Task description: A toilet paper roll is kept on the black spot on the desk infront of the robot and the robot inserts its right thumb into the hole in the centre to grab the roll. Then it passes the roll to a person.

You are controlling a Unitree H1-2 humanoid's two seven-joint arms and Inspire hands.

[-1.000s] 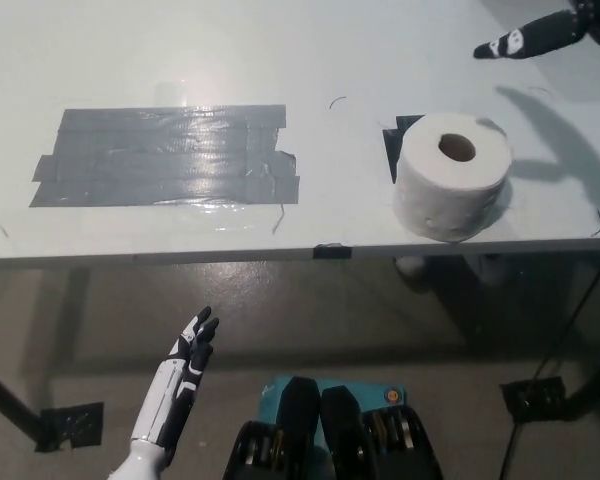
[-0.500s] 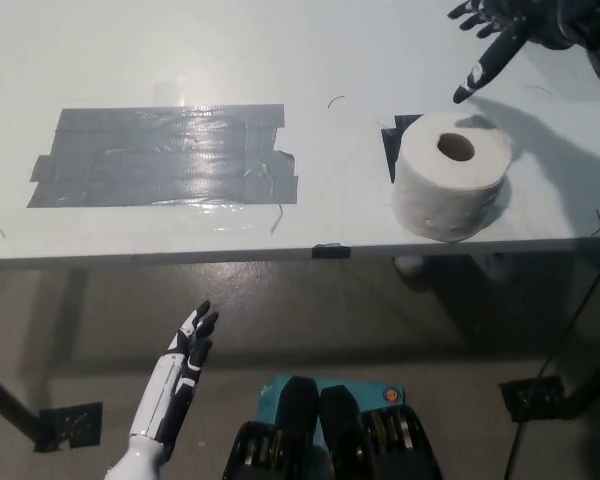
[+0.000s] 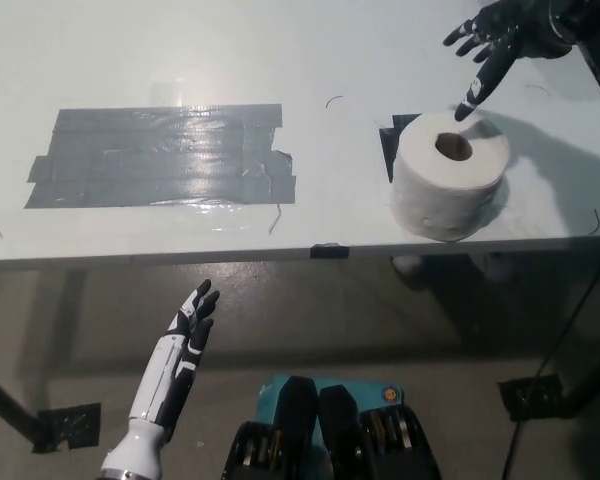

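Observation:
A white toilet paper roll (image 3: 448, 176) stands upright on the pale desk (image 3: 360, 60), its centre hole facing up, covering most of a black spot (image 3: 390, 148). My black right hand (image 3: 492, 42) hovers just beyond the roll at the upper right, open with fingers spread; one finger points down toward the roll's far rim. The hand holds nothing. My white left hand (image 3: 180, 350) rests open below the desk's front edge at the lower left.
A large patch of grey tape (image 3: 160, 155) covers the desk's left half. The desk's front edge (image 3: 280, 254) runs across the middle of the view. Below it are the floor and desk legs (image 3: 540, 390).
My right hand has swung in from the far right, turned fingers down and come closer to the roll's far rim. The roll has stayed put.

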